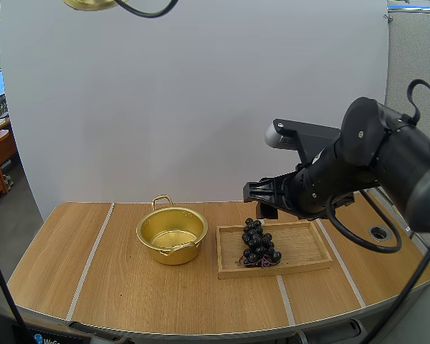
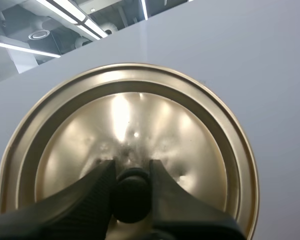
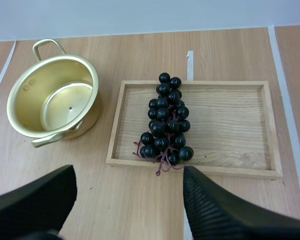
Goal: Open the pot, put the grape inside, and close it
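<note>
Since the lid [image 2: 140,115] is off the pot [image 1: 172,235], step in hand: fetching the grapes [image 1: 260,244], judging by how things lie.
Left hand [image 2: 131,172]: clamped on the lid's black knob [image 2: 132,197], one finger on each side. The lid hangs from that grip high above the counter's [image 1: 129,301] left side. It is probably held there to leave the pot's mouth free and to be ready for closing.
Right hand [image 3: 129,172]: fingers spread wide, carrying nothing. It hovers over the counter just short of the tray's [image 3: 240,125] near rim, with the bunch ahead of the gap. The wide spread suits straddling the whole cluster.
Pot: upright on the counter, empty, mouth unobstructed. It sits just beside the tray's left end, with a narrow strip of counter between them.
Grapes: a dark bunch lying crosswise in the left part of the wooden tray, stalks reaching the near rim.
Tray: flat on the counter to the right of the pot. Its low rim keeps the bunch in one place for the pick.
Next move calls for: a descent over the middle of the bunch, a grip across several berries, then a short carry left to the pot.
Risk: the round berries may slip from the fingers, and a low approach could nudge the tray.
Progress: opening done; loading and closing not yet done.
</note>
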You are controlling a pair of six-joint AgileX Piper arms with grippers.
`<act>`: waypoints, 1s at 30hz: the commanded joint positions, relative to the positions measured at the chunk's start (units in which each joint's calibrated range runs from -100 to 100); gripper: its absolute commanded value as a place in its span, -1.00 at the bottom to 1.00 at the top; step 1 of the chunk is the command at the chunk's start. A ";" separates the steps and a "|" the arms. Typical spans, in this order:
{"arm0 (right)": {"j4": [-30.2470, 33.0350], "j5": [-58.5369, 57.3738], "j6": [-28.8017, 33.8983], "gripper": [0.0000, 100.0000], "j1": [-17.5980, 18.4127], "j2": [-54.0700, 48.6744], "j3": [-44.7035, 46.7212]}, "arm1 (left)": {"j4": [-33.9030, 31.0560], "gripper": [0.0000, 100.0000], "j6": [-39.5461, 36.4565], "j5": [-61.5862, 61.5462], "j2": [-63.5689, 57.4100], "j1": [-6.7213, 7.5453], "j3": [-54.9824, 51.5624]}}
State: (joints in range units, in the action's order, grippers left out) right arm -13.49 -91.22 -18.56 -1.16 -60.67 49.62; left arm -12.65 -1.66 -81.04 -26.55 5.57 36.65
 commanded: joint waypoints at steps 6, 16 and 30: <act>-1.22 7.59 -3.07 1.00 -0.22 16.16 -2.95 | -0.55 -1.00 -0.88 6.09 -0.46 0.26 2.80; -2.11 8.67 -4.18 1.00 -0.22 31.59 -13.86 | -0.55 -1.00 -0.88 6.09 -0.46 0.26 2.80; -2.53 11.27 -6.61 1.00 -0.22 45.19 -14.25 | -0.55 -1.00 -0.88 6.09 -0.46 0.26 2.80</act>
State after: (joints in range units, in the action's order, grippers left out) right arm -15.55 -81.86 -24.05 -1.16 -18.89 35.71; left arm -12.76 -1.96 -77.35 -26.80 5.57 39.16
